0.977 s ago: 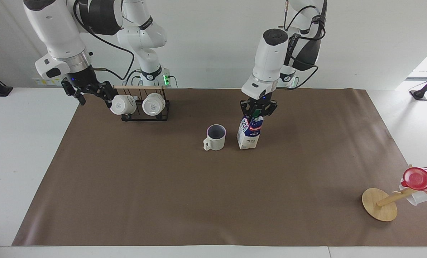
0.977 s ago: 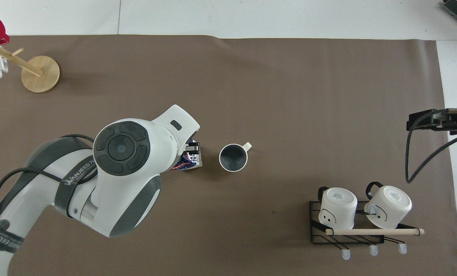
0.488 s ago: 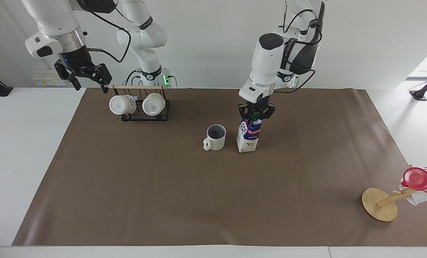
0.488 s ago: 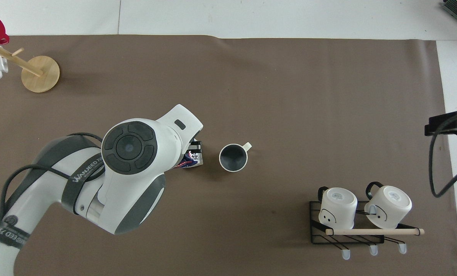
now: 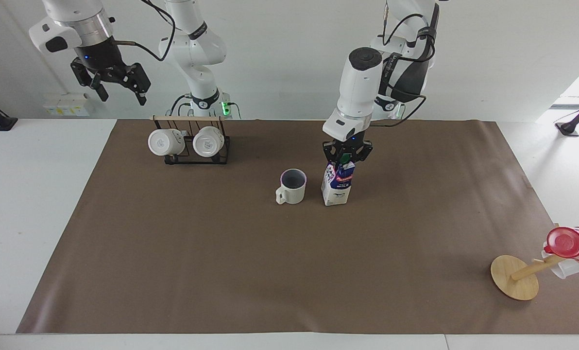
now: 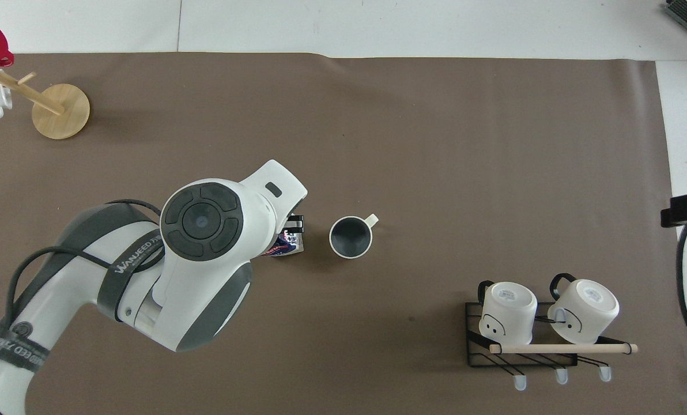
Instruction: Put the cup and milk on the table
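The milk (image 5: pixel 337 187) carton stands upright on the brown mat of the table (image 5: pixel 221 267), beside the cup (image 5: pixel 292 187). My left gripper (image 5: pixel 346 158) comes straight down onto the carton's top and is part open at its ridge by the green cap. In the overhead view the left arm hides most of the milk (image 6: pixel 289 246). The cup (image 6: pixel 350 237) stands upright, its dark inside showing, with nothing touching it. My right gripper (image 5: pixel 119 90) hangs open and empty, high over the right arm's end of the table.
A black wire rack (image 5: pixel 192 143) with two white mugs hanging on it stands near the robots toward the right arm's end. An upright wooden stand (image 5: pixel 515 277) with a red cup (image 5: pixel 569 243) stands at the mat's corner toward the left arm's end.
The milk is still upright under my left gripper. The right gripper has risen from beside the rack's mugs and drawn back toward its base.
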Robot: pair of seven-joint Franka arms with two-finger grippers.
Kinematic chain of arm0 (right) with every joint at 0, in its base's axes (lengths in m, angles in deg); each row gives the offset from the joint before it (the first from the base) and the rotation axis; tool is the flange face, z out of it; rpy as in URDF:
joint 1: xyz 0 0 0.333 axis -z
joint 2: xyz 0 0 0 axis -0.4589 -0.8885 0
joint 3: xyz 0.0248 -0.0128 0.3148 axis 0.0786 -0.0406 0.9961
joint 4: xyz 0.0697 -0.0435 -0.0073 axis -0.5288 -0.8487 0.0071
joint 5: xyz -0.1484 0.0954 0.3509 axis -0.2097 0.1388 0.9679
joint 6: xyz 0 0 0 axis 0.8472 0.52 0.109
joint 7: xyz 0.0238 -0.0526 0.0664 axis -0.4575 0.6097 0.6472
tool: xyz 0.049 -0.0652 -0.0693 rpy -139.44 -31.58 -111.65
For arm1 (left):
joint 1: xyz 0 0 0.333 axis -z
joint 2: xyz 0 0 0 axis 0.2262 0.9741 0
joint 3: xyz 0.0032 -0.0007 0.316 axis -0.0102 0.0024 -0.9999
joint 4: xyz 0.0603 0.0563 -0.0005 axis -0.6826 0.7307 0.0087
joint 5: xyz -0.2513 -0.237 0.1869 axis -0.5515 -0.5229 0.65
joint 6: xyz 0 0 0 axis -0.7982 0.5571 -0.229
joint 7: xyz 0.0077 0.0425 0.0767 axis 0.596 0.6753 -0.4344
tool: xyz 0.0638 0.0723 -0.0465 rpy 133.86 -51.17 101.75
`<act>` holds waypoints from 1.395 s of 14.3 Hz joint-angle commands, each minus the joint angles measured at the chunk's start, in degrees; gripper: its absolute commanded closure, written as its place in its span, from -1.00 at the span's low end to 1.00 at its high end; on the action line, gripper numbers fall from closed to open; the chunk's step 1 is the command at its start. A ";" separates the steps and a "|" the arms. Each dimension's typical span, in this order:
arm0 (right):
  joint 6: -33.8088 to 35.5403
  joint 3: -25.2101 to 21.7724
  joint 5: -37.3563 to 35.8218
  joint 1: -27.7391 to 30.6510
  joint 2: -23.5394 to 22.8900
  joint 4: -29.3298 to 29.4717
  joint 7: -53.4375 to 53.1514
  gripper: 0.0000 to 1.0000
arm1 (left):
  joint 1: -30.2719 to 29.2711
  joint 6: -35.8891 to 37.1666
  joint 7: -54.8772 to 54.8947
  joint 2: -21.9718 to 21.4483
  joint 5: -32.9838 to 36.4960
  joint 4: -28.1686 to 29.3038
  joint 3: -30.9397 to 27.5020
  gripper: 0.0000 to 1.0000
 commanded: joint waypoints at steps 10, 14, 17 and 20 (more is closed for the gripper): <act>1.86 0.31 1.47 0.03 0.71 0.22 1.13 -1.00 | 0.23 10.63 -0.38 0.13 0.98 -9.12 -0.78 -1.00; 1.77 0.05 3.84 0.20 1.41 -0.66 0.17 -1.00 | -1.17 16.43 1.02 -1.35 0.98 -12.12 -1.57 -1.00; 1.77 0.14 3.66 0.20 1.94 -1.37 0.25 -1.00 | -4.68 23.90 7.32 -1.71 1.07 -17.04 -1.75 -1.00; 1.77 0.14 3.66 0.20 2.03 -1.37 0.34 -1.00 | -11.26 26.82 13.93 -3.55 0.46 -18.63 -1.75 -1.00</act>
